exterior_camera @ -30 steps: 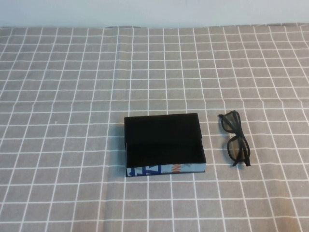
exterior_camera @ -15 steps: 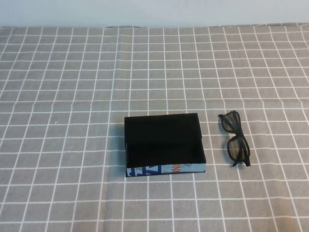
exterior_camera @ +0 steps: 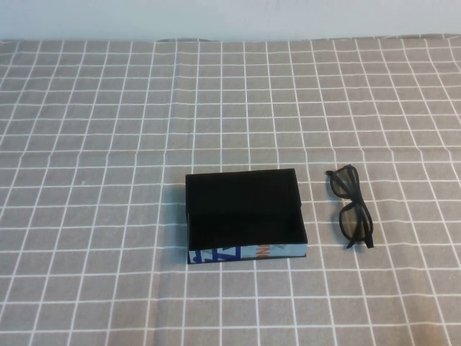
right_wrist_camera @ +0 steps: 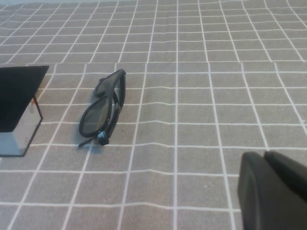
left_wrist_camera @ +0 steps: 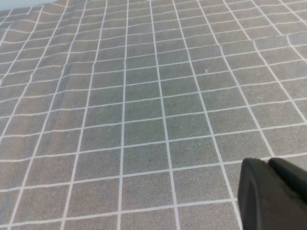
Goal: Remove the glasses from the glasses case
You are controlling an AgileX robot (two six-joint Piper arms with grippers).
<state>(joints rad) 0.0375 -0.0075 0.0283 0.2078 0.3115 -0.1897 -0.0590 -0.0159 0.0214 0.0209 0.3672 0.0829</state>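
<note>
The glasses case (exterior_camera: 245, 214) is an open black box with a white printed front edge, lying at the table's middle; its inside shows only black. The glasses (exterior_camera: 351, 205), black-framed and folded, lie on the cloth just right of the case. In the right wrist view the glasses (right_wrist_camera: 103, 112) and a corner of the case (right_wrist_camera: 19, 108) show ahead of my right gripper (right_wrist_camera: 268, 160), which is shut and empty, well apart from them. My left gripper (left_wrist_camera: 268, 165) is shut and empty over bare cloth. Neither gripper shows in the high view.
A grey tablecloth with a white grid (exterior_camera: 108, 130) covers the whole table up to the pale back wall (exterior_camera: 230, 18). The cloth has slight wrinkles at the far left in the left wrist view (left_wrist_camera: 43, 62).
</note>
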